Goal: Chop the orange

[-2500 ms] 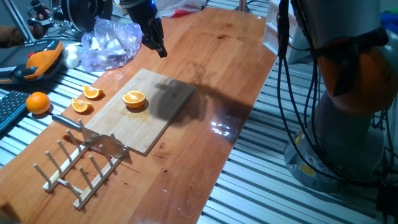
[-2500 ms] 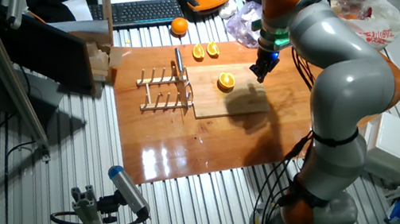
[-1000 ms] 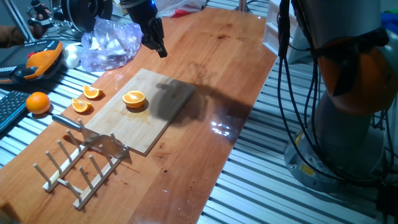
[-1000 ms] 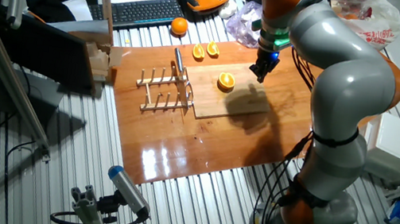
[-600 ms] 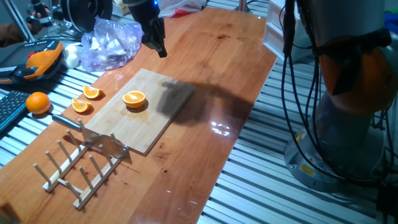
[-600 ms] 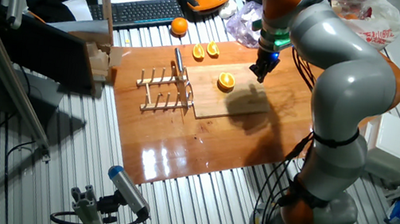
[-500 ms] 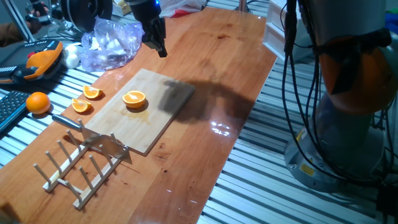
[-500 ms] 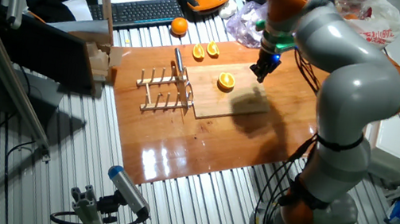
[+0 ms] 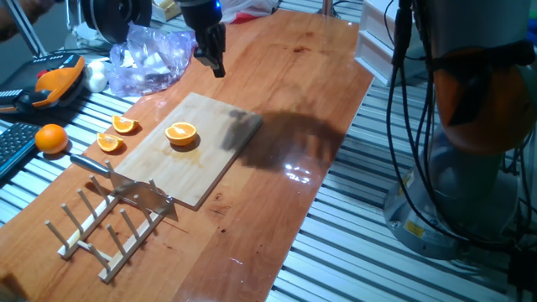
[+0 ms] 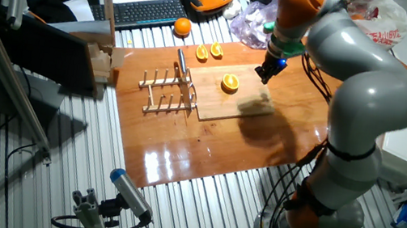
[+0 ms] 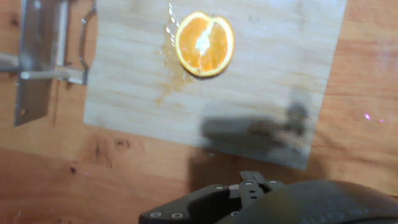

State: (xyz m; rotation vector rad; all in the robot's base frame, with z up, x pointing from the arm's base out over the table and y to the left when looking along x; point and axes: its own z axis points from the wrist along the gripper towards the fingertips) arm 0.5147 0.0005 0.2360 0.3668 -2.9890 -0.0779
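Note:
The orange (image 9: 180,132) is a half lying cut face up on the wooden cutting board (image 9: 210,159); the other fixed view shows the orange (image 10: 230,81) too. In the hand view the orange (image 11: 204,43) sits near the top, with juice stains beside it. My gripper (image 9: 218,70) hangs in the air above the board, apart from the fruit. Its dark fingers taper to a single tip and look shut, with nothing in them. From the other side the gripper (image 10: 262,76) is to the right of the orange.
A knife (image 9: 126,186) lies across a wooden dowel rack (image 9: 105,226) at the board's near-left end. Two thin wedges (image 9: 116,134) and a whole orange (image 9: 52,137) lie left of the board. A plastic bag (image 9: 151,59) and an orange pendant (image 9: 54,80) are behind.
The arm's upper links have swung sideways and its shadow on the board has slid to the right. The gripper has barely shifted, and the orange has not moved.

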